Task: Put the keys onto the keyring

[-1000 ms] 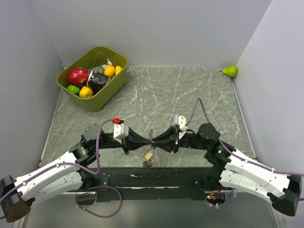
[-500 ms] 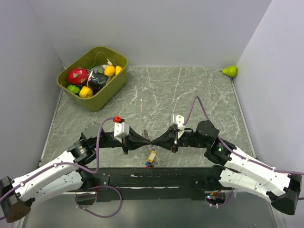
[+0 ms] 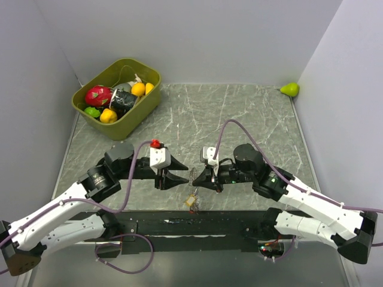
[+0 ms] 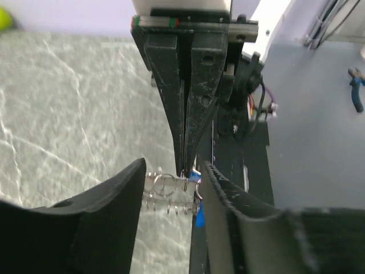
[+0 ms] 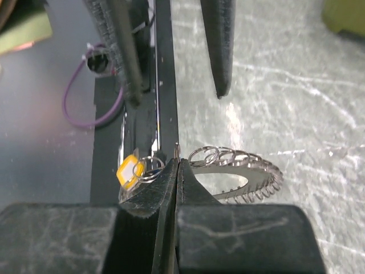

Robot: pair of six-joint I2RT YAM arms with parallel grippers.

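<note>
Olive bin (image 3: 133, 121) sits in the back-left corner, full of toy fruit (image 3: 99, 95). The table (image 3: 239, 113) is grey-green marble-look with white veins. Plain pale lavender-grey walls (image 3: 197, 36) close it in on the left, back and right. A black rail (image 3: 197, 227) runs along the near edge, where both arm bases sit.

The left gripper (image 3: 181, 172) is left of centre near the front edge, pointing right. Its jaws are partly apart and hold nothing. In the left wrist view its two fingers sit either side of the right gripper's tip, with the ring between them. Cannot tell if they touch the ring.

The keyring (image 5: 265, 169) is at centre front, high above the marble, a silvery beaded loop with small split rings bunched at one end. The keys (image 3: 191, 201) hang off it below the tips, over the near table edge by the rail. One yellow-tagged key (image 5: 129, 170) is clear in the right wrist view.

The right gripper (image 3: 195, 177) points left, tip to tip with the left one. Its jaws are pressed together, pinching the keyring wire at the very tips.

A green pear (image 3: 290, 89) lies in the far back-right corner, well apart from everything.
</note>
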